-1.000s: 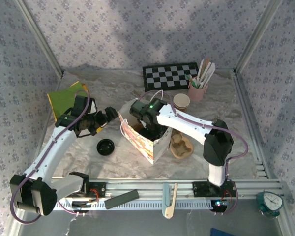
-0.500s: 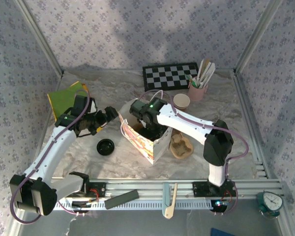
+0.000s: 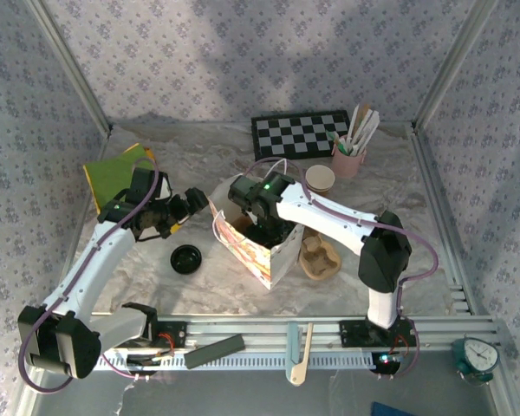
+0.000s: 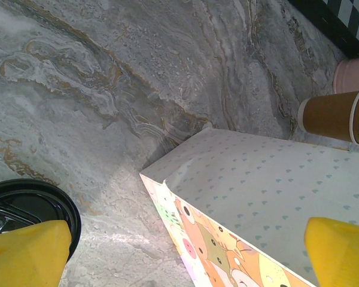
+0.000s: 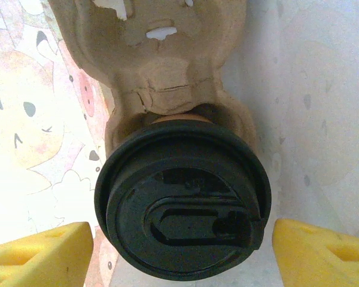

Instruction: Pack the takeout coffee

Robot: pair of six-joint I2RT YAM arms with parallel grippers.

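Almost nothing has shifted in the last second. Your right gripper [image 5: 182, 254] sits inside the paper bag [image 3: 258, 256] at frame centre, jaws wide and clear on either side of the takeout coffee [image 5: 182, 200], which stands in the pulp tray [image 5: 167, 72]. It looks delivered. Your left gripper [image 4: 184, 254] hangs wide open at the bag's left, holding nothing.

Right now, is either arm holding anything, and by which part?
The left fingers are open, empty. The right fingers flank the takeout coffee at its lid, inside the bag; grip cannot be told.
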